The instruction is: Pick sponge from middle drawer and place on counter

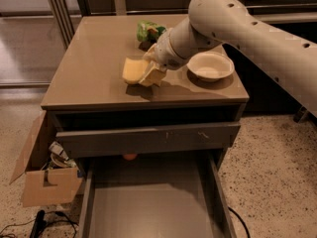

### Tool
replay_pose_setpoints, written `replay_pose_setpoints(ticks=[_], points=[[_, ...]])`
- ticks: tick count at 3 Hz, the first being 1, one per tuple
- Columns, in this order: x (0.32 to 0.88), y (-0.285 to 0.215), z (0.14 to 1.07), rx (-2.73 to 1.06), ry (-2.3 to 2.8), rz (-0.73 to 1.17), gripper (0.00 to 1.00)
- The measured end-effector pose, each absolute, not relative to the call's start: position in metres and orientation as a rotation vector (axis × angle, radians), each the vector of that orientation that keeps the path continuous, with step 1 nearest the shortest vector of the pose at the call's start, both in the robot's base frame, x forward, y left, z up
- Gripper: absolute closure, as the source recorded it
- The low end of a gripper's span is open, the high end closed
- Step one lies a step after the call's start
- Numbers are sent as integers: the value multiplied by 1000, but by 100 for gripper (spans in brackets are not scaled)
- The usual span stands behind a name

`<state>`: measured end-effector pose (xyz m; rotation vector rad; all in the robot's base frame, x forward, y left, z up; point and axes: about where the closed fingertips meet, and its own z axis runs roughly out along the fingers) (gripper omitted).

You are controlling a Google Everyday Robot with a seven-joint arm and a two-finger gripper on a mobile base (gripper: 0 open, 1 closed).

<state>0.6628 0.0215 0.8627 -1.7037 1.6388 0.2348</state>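
Camera view, gripper: the gripper point(148, 75) hung low over the front middle of the counter point(89, 68), at the end of the white arm point(257, 33) that reached in from the right.
Camera view, grasp: its pale pads were closed on one end of the sponge point(131, 69). Most of the foam stuck out to the left, unsupported.
Camera view, sponge position: it was off the surface by the look of the shadow under it, over the counter and well apart from the middle drawer point(148, 212), which stood open and bare below.
Camera view, neighbours: a white bowl point(210, 64) sat just to the right of the wrist, and a green packet point(147, 31) lay behind it.
Risk, edge drop: the sponge hung near the front edge. Released from any height, light foam could probably bounce or roll off and fall back into the open drawer or to the floor.
Risk, clinging: squeezed foam might stick to a pad as the jaws opened and get dragged along on the retreat.
Risk, bowl: a sideways swing of the wrist during the lowering or the withdrawal could knock the bowl.
Risk, pressing: descending too far would jam the fingertips against the hard top.
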Motion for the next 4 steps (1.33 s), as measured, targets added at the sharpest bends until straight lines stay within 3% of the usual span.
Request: replay_pose_setpoints(ticks=[1, 2, 4], points=[[666, 16, 848, -1694, 1671, 248, 100], [667, 16, 847, -1693, 1674, 250, 85], [667, 16, 847, -1693, 1674, 250, 39]])
